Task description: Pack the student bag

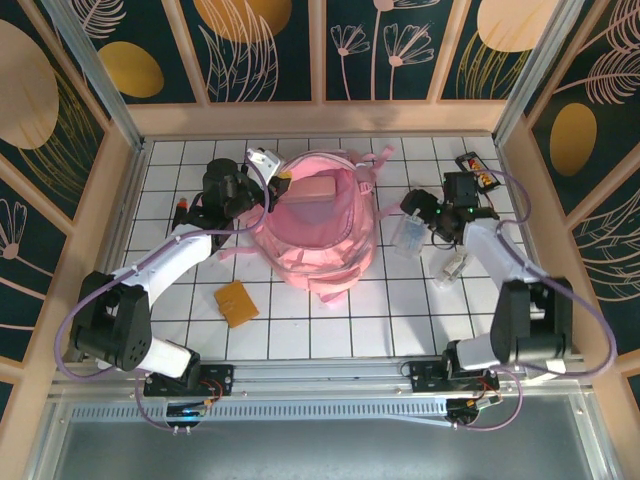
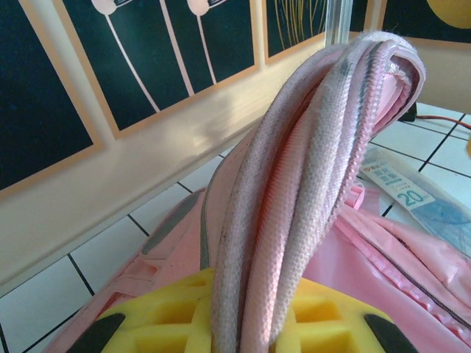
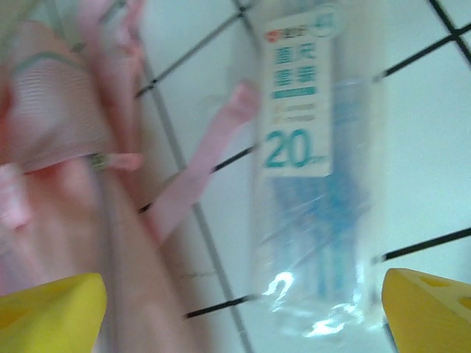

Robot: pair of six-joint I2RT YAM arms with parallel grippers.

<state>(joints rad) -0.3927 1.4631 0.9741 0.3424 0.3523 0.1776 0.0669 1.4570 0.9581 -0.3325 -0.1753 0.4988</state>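
**A:** Layout?

**B:** White grid desk [image 1: 330,335]. The student bag [image 1: 320,245] sits mid-desk, mouth up. The left gripper [image 1: 262,168] is at the bag's far-left rim, clamped on a bunched fold of the bag's edge [image 2: 316,147]. I'd say it's holding the mouth open.

**A:** Right side?

**B:** The right gripper [image 3: 243,309] has its jaws wide with nothing in them, and it hovers over the clear ruler packet [image 3: 302,169]. The packet lies flat on the desk just right of the bag, with a pink strap end [image 3: 199,173] beside it. The fingertips don't touch the desk.

**A:** Alignment?

**B:** In the right wrist view the packet's long axis runs between the two fingertips, one on each side. So the jaws span its narrow width, and a straight drop and close should work. The right arm is the nearer one and the left is busy.

**A:** Then?

**B:** The bag lies to that gripper's left, so lift and carry left into the mouth. The risk is that thin, slick film flat on the desk may slip the pinch.

**A:** Leftovers?

**B:** An orange flat piece [image 1: 237,303] near-left of the bag, a small white item [image 1: 452,268] by the right arm, and a black-and-red item [image 1: 478,165] in the far right corner.
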